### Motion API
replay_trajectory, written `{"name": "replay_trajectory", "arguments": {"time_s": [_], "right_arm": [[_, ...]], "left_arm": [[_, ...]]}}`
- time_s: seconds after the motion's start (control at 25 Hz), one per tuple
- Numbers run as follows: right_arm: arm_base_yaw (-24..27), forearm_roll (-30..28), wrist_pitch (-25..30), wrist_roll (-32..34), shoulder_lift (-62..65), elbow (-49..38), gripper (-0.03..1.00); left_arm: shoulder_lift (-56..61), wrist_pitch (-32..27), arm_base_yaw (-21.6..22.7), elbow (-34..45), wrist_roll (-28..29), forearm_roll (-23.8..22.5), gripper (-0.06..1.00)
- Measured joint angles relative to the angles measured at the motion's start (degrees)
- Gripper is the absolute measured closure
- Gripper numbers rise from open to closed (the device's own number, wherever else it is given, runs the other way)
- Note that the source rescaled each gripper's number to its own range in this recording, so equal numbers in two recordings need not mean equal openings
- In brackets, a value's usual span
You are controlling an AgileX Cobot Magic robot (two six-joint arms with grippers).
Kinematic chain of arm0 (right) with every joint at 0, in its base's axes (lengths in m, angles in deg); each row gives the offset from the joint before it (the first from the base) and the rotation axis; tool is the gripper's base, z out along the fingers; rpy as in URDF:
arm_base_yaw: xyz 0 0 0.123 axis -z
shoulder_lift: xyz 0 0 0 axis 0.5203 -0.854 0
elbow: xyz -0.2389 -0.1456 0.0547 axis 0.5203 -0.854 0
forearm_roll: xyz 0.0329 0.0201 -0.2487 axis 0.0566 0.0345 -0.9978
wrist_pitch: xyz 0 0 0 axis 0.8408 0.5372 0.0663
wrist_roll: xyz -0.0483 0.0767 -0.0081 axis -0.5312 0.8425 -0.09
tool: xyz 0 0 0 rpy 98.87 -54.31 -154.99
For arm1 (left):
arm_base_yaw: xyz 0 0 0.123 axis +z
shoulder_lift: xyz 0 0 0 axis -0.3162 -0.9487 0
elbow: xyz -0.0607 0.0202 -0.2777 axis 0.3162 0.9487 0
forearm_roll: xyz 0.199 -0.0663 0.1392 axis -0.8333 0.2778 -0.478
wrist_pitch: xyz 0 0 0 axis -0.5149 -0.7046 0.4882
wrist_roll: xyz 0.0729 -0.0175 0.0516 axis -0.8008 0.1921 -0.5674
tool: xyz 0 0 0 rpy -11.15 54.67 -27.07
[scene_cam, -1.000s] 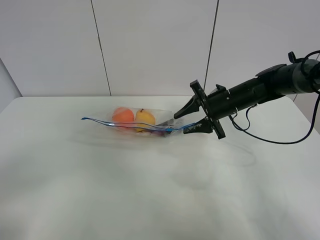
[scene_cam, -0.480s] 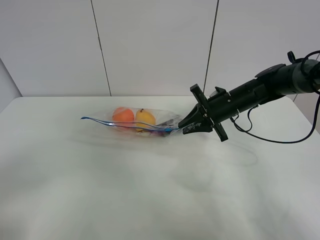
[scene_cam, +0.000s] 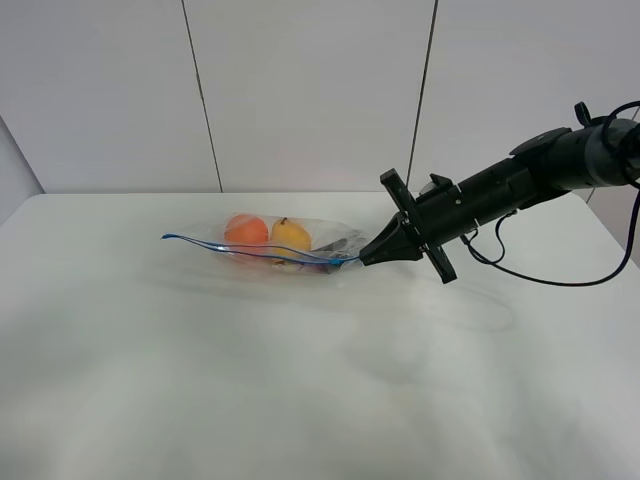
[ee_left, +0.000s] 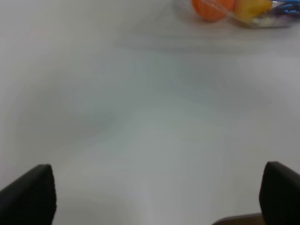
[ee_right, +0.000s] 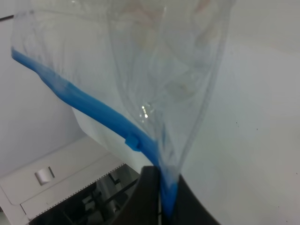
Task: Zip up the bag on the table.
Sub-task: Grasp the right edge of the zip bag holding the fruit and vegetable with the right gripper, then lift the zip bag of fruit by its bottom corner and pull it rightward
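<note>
The bag (scene_cam: 285, 245) lies on the white table (scene_cam: 300, 380) at mid-back, clear plastic with an orange fruit (scene_cam: 246, 231) and a yellow fruit (scene_cam: 291, 235) inside. Its blue seal strip (scene_cam: 250, 250) runs along the near side. My right gripper (scene_cam: 366, 257) is shut on the right end of the seal strip; the right wrist view shows the blue strip (ee_right: 93, 105) clamped between the dark fingers (ee_right: 147, 197). My left gripper (ee_left: 154, 197) is open over bare table, far from the bag (ee_left: 243, 9).
Grey wall panels stand behind the table. A black cable (scene_cam: 540, 275) hangs from the right arm over the table's right side.
My right gripper has closed its jaws from about half open onto the right end of the bag's seal strip. The bag has barely moved.
</note>
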Motion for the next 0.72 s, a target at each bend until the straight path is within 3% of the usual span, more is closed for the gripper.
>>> {"name": "replay_trajectory", "arguments": {"time_s": [0.72], "right_arm": [[0.0, 0.5, 0.38, -2.82, 0.0, 0.0, 0.96]], "left_arm": [[0.0, 0.0, 0.0, 0.0, 0.0, 0.0, -0.05]]}}
